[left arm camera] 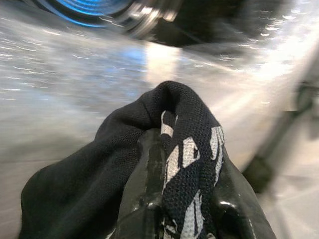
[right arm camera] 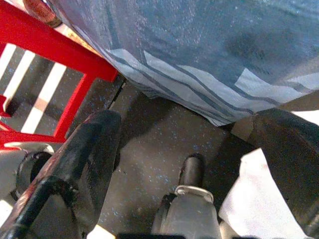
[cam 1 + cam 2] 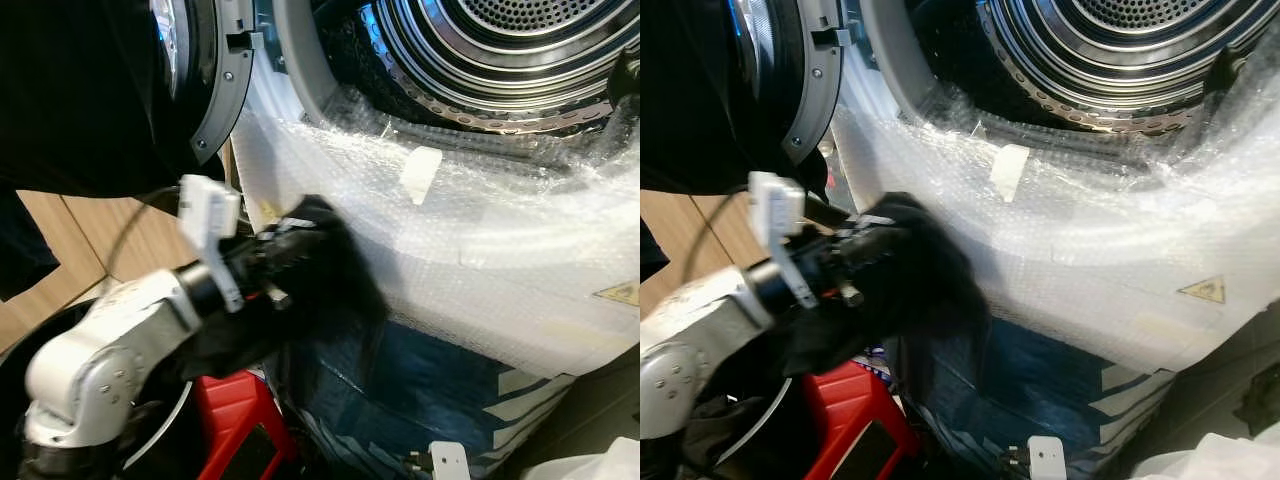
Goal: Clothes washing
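The left gripper (image 1: 187, 199) is clamped on a black knit garment (image 3: 325, 265) with white lettering, bunched over its fingers, in front of the bubble-wrapped front (image 3: 480, 230) of the washing machine. Above, the ribbed steel drum (image 3: 500, 50) gapes, its round door (image 3: 200, 70) swung aside. The right gripper (image 2: 194, 164) hangs spread wide above the dark speckled floor (image 2: 149, 174), near a red stool (image 2: 60, 55).

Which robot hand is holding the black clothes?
The left gripper. Its fingers are shut on the black garment, lifted in front of the washing machine's bubble-wrapped front. The right gripper hangs open over the dark floor, holding nothing.
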Available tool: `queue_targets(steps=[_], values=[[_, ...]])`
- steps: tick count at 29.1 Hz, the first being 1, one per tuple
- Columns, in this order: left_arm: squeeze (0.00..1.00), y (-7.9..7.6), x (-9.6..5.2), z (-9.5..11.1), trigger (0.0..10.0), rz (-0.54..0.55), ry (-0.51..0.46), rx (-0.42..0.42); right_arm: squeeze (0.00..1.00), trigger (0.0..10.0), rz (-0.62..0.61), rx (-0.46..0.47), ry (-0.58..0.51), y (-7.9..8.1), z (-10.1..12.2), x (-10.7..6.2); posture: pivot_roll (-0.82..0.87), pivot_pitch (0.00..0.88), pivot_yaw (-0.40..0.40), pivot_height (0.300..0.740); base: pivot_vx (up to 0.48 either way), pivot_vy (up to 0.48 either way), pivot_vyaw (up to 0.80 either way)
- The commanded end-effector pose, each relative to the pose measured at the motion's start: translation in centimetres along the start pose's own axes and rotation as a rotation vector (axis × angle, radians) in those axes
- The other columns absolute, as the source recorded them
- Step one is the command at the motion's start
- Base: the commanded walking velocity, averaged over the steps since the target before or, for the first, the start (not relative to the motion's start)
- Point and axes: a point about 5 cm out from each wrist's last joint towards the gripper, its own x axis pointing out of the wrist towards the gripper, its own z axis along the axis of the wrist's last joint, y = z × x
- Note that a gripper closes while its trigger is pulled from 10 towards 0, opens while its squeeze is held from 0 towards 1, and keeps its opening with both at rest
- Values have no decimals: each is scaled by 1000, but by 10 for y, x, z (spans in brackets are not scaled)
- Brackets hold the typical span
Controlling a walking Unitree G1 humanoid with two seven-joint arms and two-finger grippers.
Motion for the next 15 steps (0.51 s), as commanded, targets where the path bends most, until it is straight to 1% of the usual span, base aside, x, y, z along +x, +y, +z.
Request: queue_targets(steps=[1, 3, 4, 6, 9, 11, 12, 13, 14, 15], values=[[0, -7, 8, -3, 0, -82, 21, -13, 0, 10000, -5, 21, -5, 2, 1, 0, 128, 50, 52, 740, 0, 0, 0], [0, -7, 10, -13, 0, -107, 55, -29, 0, 10000, -2, 28, -21, 2, 5, 1, 113, 51, 55, 740, 0, 0, 0], [0, -6, 9, -19, 0, -115, 72, -61, 0, 10000, 3, 25, -38, 2, 9, 1, 109, 54, 56, 740, 0, 0, 0], [0, -3, 4, -28, 0, -100, 101, -79, 0, 10000, 19, 18, -65, 3, 14, 2, 100, 57, 56, 740, 0, 0, 0], [0, 3, -2, -41, 0, -51, 135, -82, 0, 10000, 33, 6, -103, 1, 21, 2, 94, 65, 53, 740, 0, 0, 0], [0, 7, -9, -48, 0, -21, 157, -92, 0, 10000, 70, -13, -133, 0, 25, 1, 86, 68, 49, 740, 0, 0, 0], [0, 9, -14, -52, 0, 3, 164, -103, 200, 10000, 120, -35, -153, -1, 28, 0, 85, 74, 45, 740, 0, 0, 0], [0, 12, -17, -55, 0, 23, 170, -106, 773, 10000, 164, -56, -168, -1, 28, -1, 83, 74, 44, 740, 0, 0, 0], [0, 13, -19, -57, 0, 33, 174, -102, 898, 10000, 186, -64, -177, -1, 29, -2, 81, 74, 43, 740, 0, 0, 0], [0, 14, -19, -57, 0, 38, 177, -98, 1000, 10000, 198, -68, -183, -2, 29, -2, 77, 77, 40, 740, 0, 0, 0]])
